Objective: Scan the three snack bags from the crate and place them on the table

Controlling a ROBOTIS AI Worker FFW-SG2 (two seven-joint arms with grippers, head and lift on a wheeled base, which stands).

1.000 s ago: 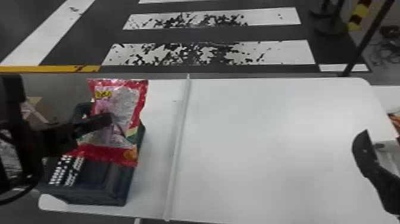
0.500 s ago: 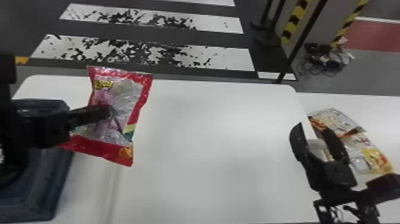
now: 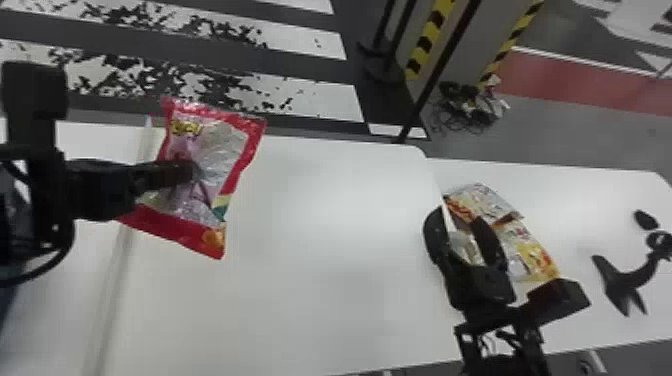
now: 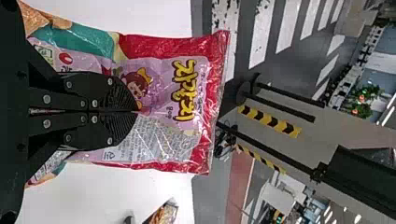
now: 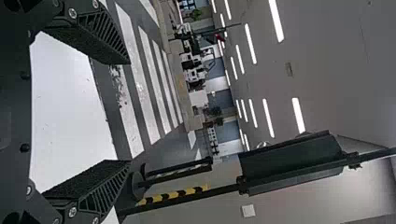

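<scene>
Carried rightward since a moment ago, the red-edged snack bag (image 3: 220, 145) is above the white table (image 3: 310, 240), clenched in my left gripper (image 3: 192, 171). My right gripper (image 3: 457, 215) has its fingers spread. Beyond it, colourful packets (image 3: 520, 237) lie on the adjoining table (image 3: 600, 200); painted floor stripes (image 3: 320, 97) lie farther off.

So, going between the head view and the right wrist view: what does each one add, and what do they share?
Head view: the red-edged snack bag held by the left gripper, more snack packs lying on the second white table to the right, and tangled cables on the floor.

Right wrist view: ceiling lights and a dark panel on a pole.

Both: the right gripper with its fingers apart and nothing between them, a white table surface, white floor stripes and yellow-black tape.
</scene>
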